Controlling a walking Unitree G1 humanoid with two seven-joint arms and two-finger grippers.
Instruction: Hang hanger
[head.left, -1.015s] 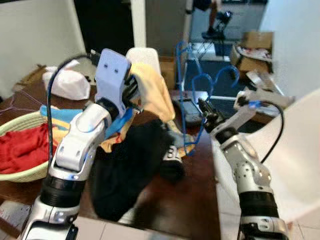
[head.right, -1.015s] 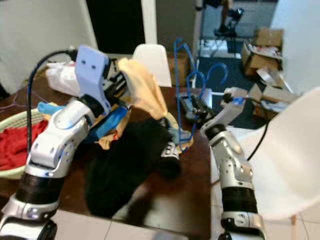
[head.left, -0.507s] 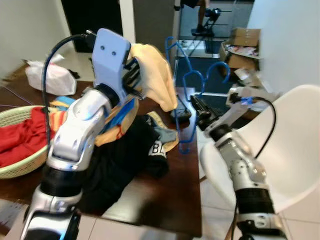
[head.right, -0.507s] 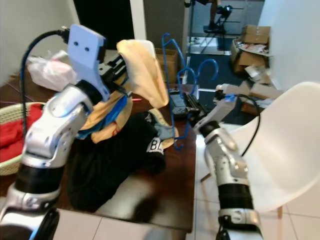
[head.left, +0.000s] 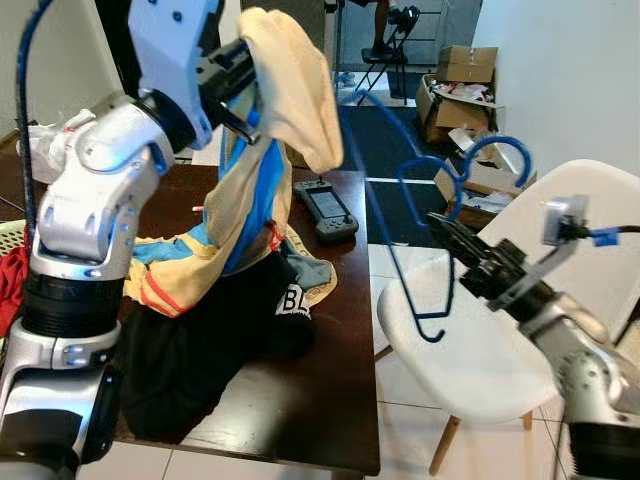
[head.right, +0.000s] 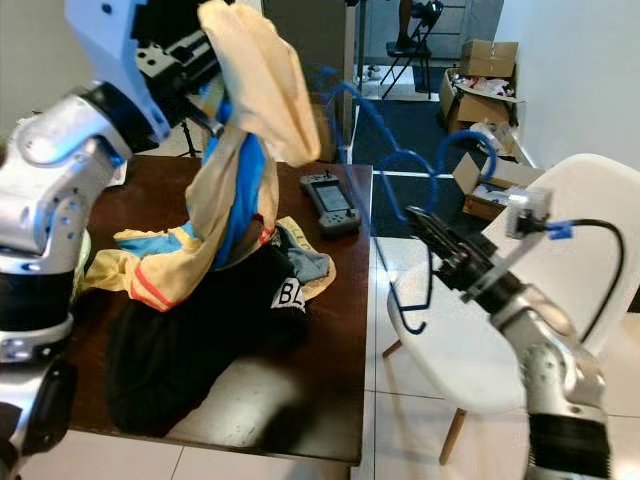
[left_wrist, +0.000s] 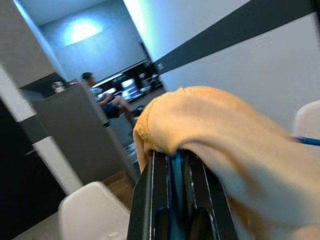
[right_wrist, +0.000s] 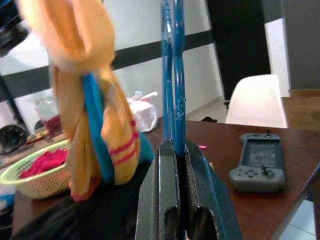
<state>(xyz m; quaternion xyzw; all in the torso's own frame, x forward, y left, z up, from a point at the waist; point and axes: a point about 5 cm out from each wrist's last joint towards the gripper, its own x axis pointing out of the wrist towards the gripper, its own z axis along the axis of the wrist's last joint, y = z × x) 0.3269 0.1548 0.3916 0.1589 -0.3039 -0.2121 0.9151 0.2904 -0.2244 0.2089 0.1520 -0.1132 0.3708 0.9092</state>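
Note:
A blue wire hanger (right_wrist: 178, 100) stands upright in my right gripper (head.left: 452, 236), which is shut on its neck. The gripper hangs off the table's right edge, above a white chair (head.left: 490, 360). The hanger's hook (head.left: 500, 142) curves above the gripper. My left gripper (head.left: 232, 88) is raised high over the table, shut on a yellow and blue garment (head.left: 290, 95). The cloth drapes over its fingers (left_wrist: 192, 170) and trails down to the pile below.
A dark wooden table (head.left: 320, 400) holds a black garment (head.left: 200, 345) and a grey game controller (head.left: 322, 208). A basket with red cloth (head.left: 8, 275) sits at the far left. Cardboard boxes (head.left: 462, 68) lie on the floor beyond. A person (left_wrist: 102, 97) sits far off.
The view has swung to the right. My left gripper has lifted the garment higher. My right gripper has carried the hanger away from the table, out over the white chair.

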